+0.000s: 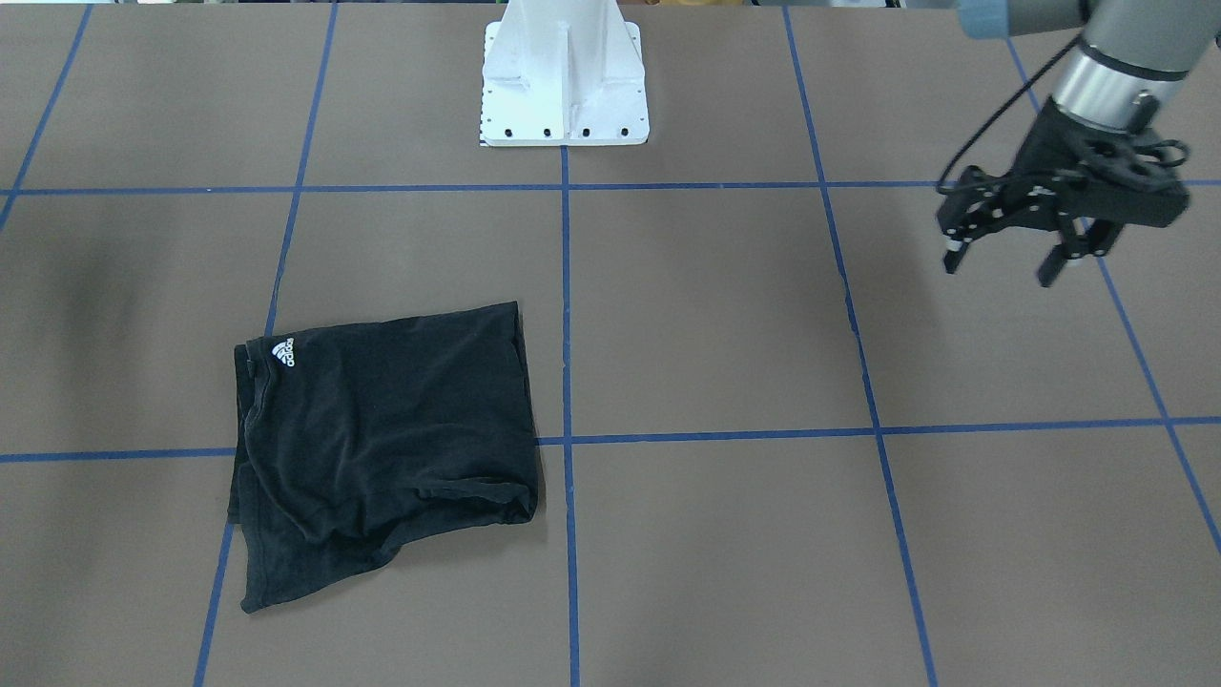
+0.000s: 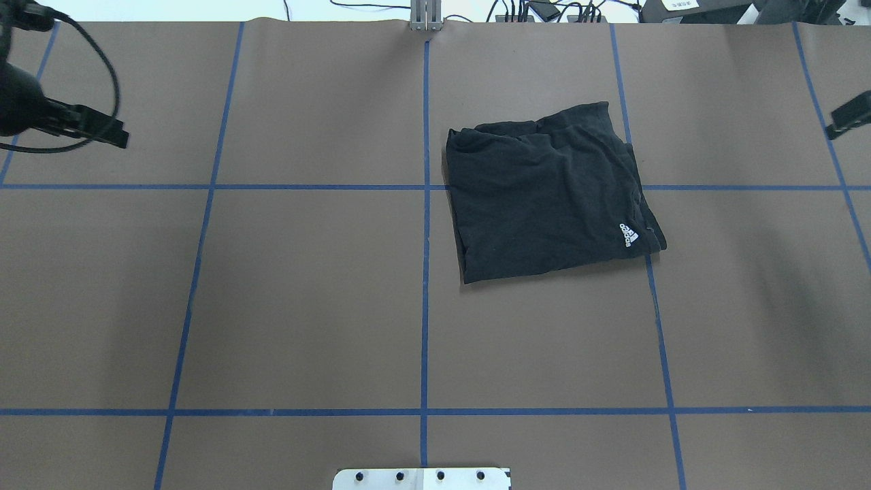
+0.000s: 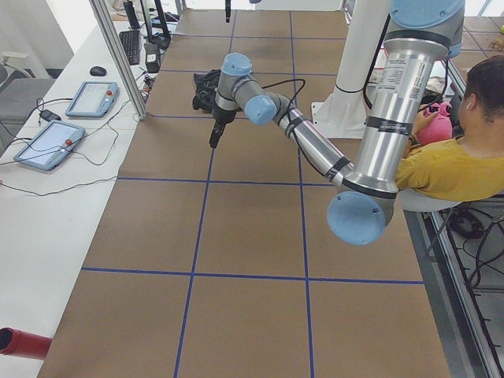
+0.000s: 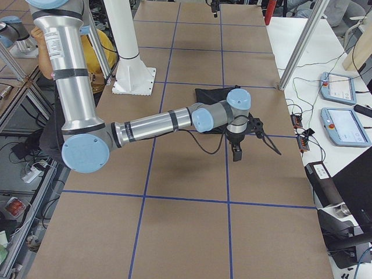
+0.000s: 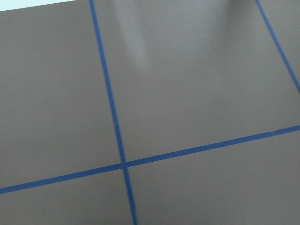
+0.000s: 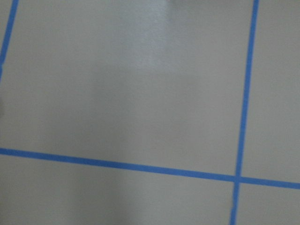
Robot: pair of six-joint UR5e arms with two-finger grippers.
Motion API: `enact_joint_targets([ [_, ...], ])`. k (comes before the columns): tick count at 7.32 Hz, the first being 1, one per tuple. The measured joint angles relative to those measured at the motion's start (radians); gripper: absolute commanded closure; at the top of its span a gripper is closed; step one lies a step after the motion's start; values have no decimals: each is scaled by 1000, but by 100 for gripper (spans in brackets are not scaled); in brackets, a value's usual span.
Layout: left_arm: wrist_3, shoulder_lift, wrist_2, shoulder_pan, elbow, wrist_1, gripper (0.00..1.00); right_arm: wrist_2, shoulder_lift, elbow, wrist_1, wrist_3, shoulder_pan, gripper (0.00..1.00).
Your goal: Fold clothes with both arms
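The black short-sleeved T-shirt (image 2: 544,197), folded into a rough rectangle with its small white logo up, lies flat between the two grippers. Its longer side runs roughly from one toward the other. The black two-finger right gripper (image 2: 847,114) is nearer, its fingers open. The left gripper (image 1: 1000,265) hangs well apart, fingers spread and empty.

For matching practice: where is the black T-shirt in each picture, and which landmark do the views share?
Front-facing: black T-shirt lower left.
Overhead: T-shirt upper right of centre.
Exterior left: T-shirt far end, behind left arm.
Exterior right: T-shirt mid-table, behind right arm.
Left wrist: absent.
Right wrist: absent.
Landmark: white base pedestal, exterior views.
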Motion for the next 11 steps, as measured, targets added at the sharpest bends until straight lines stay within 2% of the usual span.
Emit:
enact_joint_targets([
  [2,260,70,-61,-178,9,127,1,58,-139,26,-40,-244,185,0],
  [4,468,114,-102,-306,28,234,1,46,-189,97,-215,-352,263,0],
  [5,513,158,-118,-346,33,244,1,17,-194,133,-281,-344,244,0],
  [6,530,188,-136,-364,34,247,1,0,-196,150,-291,-298,198,0],
  [8,532,219,-204,-375,52,249,1,-13,-215,154,-207,-183,113,0],
  [11,533,230,-257,-399,102,252,1,-13,-228,154,-152,-142,87,0],
])
